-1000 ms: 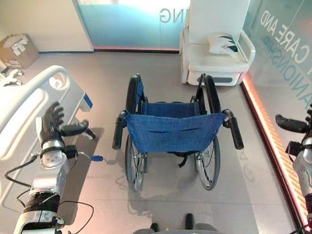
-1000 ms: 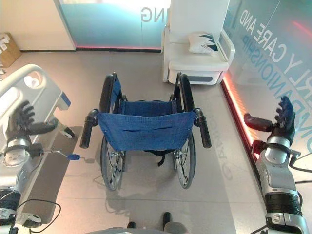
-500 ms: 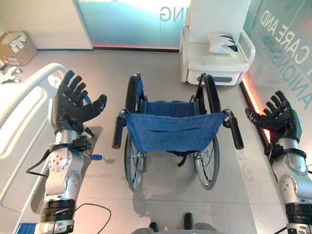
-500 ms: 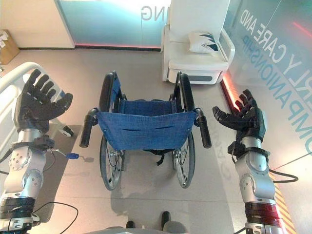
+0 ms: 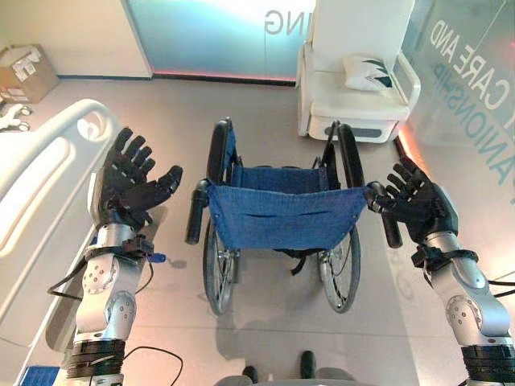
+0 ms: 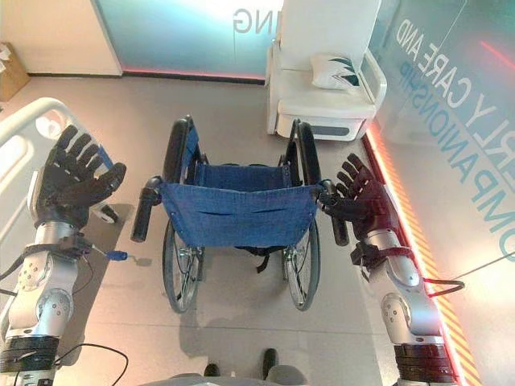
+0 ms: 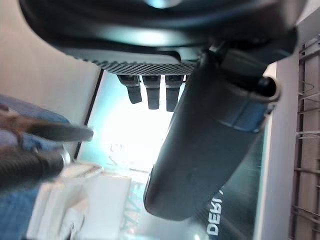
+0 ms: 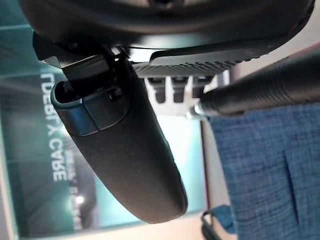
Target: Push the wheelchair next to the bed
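The wheelchair with a blue cloth back stands in the middle of the floor, its back toward me. A black push handle sticks out on each side, the left handle and the right handle. My left hand is raised and open, fingers spread, a short way left of the left handle and apart from it. My right hand is open right beside the right handle, its fingers at the grip. The right wrist view has that grip just past the straight fingers, above the blue cloth.
The white bed with its rounded rail runs along the left side. A white armchair with a pillow stands behind the wheelchair at the back right. A glass wall and an orange floor strip border the right. A cardboard box sits far left.
The left hand has risen, and both hands have swung inward toward the wheelchair. The right hand has come up to the right handle; the left has drawn nearer the left handle.
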